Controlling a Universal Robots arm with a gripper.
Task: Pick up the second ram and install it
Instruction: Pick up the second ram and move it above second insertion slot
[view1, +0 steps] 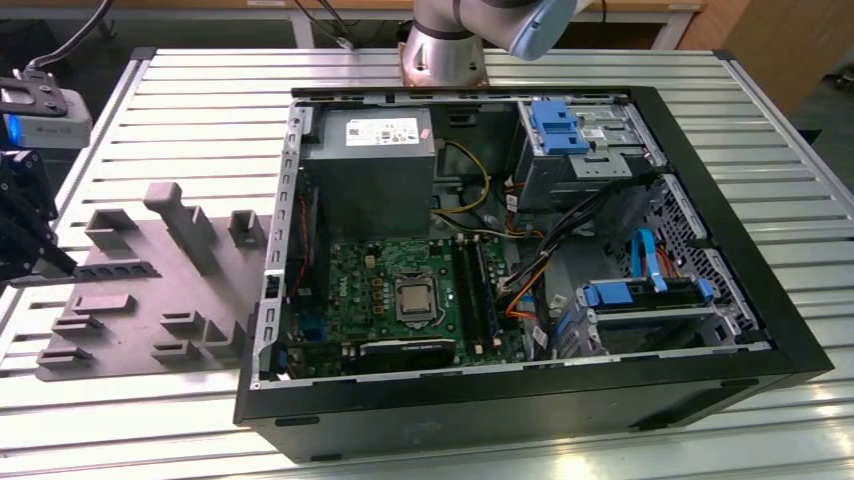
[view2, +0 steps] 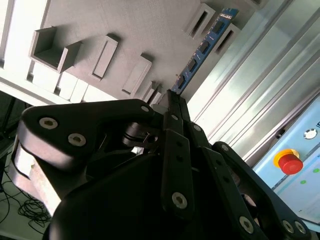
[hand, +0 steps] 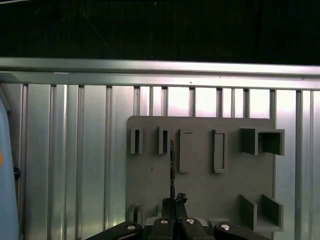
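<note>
My gripper is shut on the second ram, a long narrow dark stick with small chips and a blue end. The stick reaches out from the fingertips over the grey moulded tray. In the first wrist view the ram shows edge-on as a thin dark line rising from the gripper, beside two slotted holder blocks. In the exterior view the gripper hangs at the far left over the tray, well apart from the green board and its long black slots inside the open case.
The open black computer case lies on a slatted metal table, with a grey power supply, blue drive brackets and loose cables. The arm's base stands behind the case. A red button sits beyond the table.
</note>
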